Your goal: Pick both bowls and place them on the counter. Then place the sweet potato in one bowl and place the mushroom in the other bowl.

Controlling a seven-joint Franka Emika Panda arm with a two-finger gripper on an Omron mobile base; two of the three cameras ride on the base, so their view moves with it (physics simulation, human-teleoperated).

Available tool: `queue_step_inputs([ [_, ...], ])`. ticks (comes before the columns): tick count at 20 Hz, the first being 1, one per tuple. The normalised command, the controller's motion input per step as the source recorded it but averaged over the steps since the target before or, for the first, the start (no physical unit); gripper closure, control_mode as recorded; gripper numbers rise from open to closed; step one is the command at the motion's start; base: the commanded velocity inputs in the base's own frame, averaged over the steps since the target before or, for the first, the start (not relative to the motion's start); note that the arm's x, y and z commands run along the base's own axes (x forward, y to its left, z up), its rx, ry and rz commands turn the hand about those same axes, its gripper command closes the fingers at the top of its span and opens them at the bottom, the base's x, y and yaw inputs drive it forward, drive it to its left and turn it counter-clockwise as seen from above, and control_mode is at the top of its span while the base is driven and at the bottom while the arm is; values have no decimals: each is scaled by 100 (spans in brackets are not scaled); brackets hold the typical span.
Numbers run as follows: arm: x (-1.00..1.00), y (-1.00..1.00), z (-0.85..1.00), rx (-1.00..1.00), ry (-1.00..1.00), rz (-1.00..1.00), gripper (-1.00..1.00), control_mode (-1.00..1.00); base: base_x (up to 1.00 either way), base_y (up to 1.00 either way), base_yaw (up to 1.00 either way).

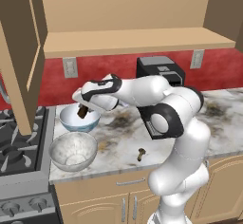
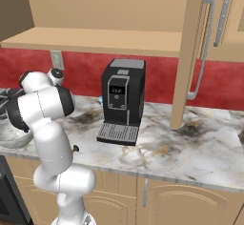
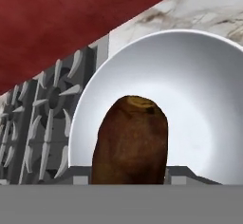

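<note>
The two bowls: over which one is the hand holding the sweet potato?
The blue-patterned bowl farther back, pale inside. The hand holds the sweet potato above it; the grey bowl sits nearer the counter edge.

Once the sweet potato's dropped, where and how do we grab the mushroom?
The mushroom stands apart on the counter near its front edge, right of the grey bowl. It looks to be lying on its side, cap toward the back and stem toward the front edge, though it is tiny. Probably come straight down from above and close the pincer across the stem just next to the cap.
</note>
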Motion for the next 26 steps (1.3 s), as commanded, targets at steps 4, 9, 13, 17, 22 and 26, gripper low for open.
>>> queue_step_inputs([
  [4,17,10,0,0,9,0,100,-100,0,0,0],
  [9,14,10,-4,0,12,0,100,-100,0,0,0],
  [13,0,1,-2,0,11,0,100,-100,0,0,0],
  [17,-3,0,-6,0,7,0,100,-100,0,0,0],
  [22,-5,6,-10,0,3,0,100,-100,0,0,0],
  [26,0,13,-8,-1,0,0,100,-100,0,0,0],
])
